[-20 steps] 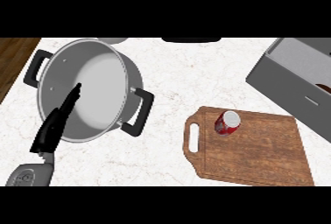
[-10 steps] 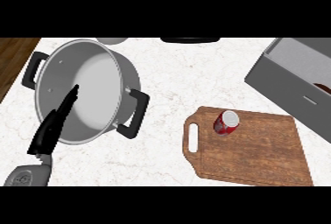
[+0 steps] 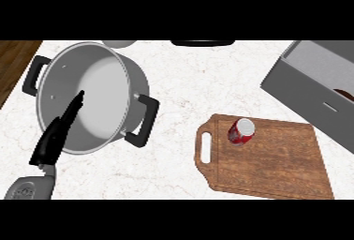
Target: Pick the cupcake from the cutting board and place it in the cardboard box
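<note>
A cupcake (image 3: 241,131) with a red wrapper and pale top stands on the far left part of a wooden cutting board (image 3: 273,161), near the board's handle slot. The box (image 3: 319,89), grey in this view, sits at the right edge, beyond the board. My left hand (image 3: 56,133) shows at the lower left, fingers straight and pointing up over the rim of a big pot, far from the cupcake and holding nothing. My right hand does not show.
A large steel pot (image 3: 97,93) with two black handles fills the left of the white marble counter (image 3: 194,75). A dark object (image 3: 202,43) and a pale round thing (image 3: 121,43) lie at the far edge. Wooden floor shows far left.
The whole view has shifted slightly: the board, cupcake and box sit a little further left than before. The left hand keeps its pose.
</note>
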Controlling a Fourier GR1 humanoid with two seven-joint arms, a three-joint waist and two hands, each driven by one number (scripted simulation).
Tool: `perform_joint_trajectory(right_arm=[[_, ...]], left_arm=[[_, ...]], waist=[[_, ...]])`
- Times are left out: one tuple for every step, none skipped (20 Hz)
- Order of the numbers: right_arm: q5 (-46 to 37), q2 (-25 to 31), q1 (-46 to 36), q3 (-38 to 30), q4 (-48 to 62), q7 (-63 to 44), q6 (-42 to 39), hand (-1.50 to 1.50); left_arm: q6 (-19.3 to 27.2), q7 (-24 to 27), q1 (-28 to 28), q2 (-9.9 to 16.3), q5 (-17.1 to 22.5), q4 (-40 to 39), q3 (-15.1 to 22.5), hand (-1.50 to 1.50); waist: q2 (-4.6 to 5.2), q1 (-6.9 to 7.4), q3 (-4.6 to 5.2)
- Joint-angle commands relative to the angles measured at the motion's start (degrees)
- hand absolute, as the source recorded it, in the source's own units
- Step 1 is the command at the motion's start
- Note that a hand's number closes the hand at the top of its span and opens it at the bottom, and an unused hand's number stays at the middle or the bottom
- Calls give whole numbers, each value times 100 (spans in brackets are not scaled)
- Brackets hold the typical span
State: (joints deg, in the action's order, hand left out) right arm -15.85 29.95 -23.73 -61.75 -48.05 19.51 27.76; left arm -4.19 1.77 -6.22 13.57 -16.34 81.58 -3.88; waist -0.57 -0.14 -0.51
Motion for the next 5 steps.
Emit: perform_joint_trajectory(right_arm=[[437,228,550,-168,180,514,-345,-150],[467,231,573,-138,229,565,-316,-150],[334,339,476,15,434,478,-130,-150],[601,352,529,-86,574,710,-352,-150],[575,50,746,29,275,651,-310,-150]], left_arm=[[-99,-177,-19,-165,38,-72,108,0],[184,191,-129,-319,-152,-513,145,0],[-93,-93,-139,-213,89,-198,45,0],[51,276,-152,-229,-6,-616,-14,0],[-60,-106,-115,-229,37,-172,42,0]], waist=[[60,-6,45],[68,-21,48],[66,17,47],[71,2,47],[58,0,49]])
